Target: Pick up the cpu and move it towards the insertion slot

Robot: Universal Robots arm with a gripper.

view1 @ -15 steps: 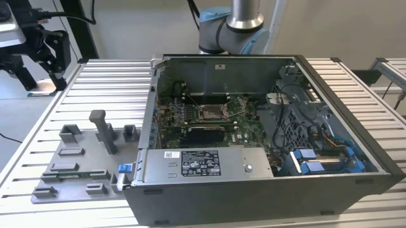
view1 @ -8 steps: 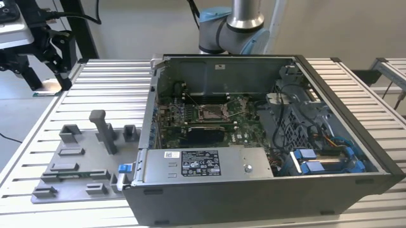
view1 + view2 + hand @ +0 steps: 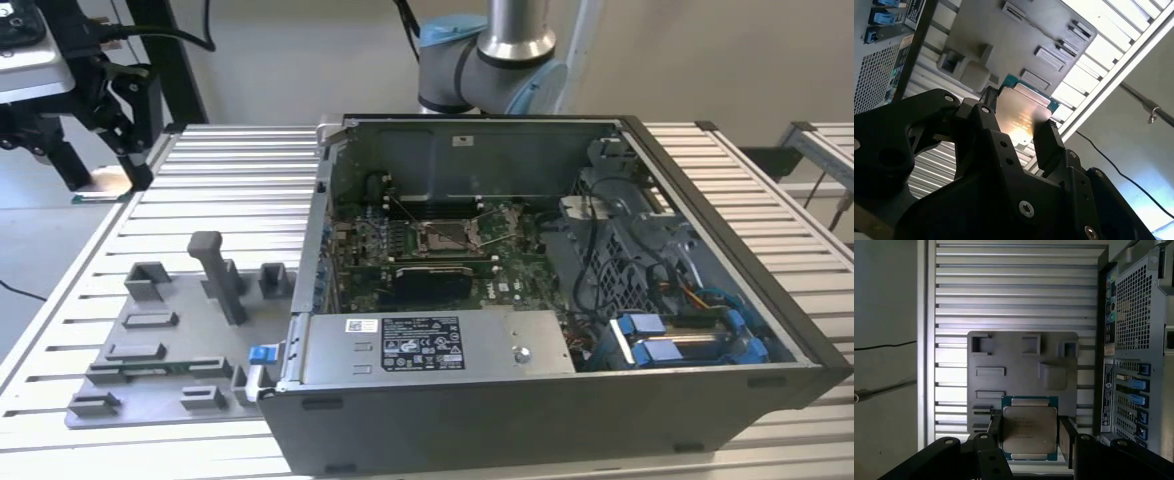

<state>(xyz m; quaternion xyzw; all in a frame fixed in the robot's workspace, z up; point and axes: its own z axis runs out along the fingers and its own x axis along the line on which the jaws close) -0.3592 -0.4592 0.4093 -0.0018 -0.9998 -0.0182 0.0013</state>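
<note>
Exterior view: jaws hang over the desk's [image 3: 227, 190] far corner, exterior view's left, well apart from the insertion slot [image 3: 445, 236]. Second wrist view: jaws grip the cpu [image 3: 1024, 112] by opposite edges. First wrist view: its near-square metal top faces the camera, with no clear long axis.

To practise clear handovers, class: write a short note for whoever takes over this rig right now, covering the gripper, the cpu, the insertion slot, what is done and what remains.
Gripper: shut on the cpu, gripping two opposite edges.
Cpu: lifted, above the grey tray, outside the computer case.
Insertion slot: on the board inside the open case.
Done: the pickup.
Left: the cpu is not yet near the slot.
</note>
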